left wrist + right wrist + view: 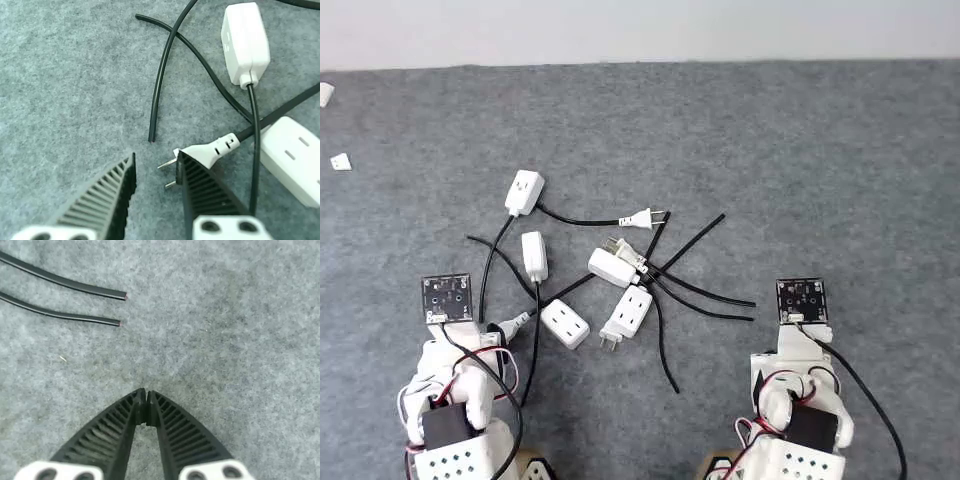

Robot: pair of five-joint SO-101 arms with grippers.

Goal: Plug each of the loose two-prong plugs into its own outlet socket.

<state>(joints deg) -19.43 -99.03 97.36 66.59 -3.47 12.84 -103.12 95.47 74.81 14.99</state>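
Grey carpet [75, 75] holds a plug [210, 150], prongs toward the spread left claw [156, 159]; right claw [146, 395] closed.

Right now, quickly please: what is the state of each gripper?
Left gripper: open, holding nothing; a white plug lies beside one finger.
Right gripper: closed, holding nothing.
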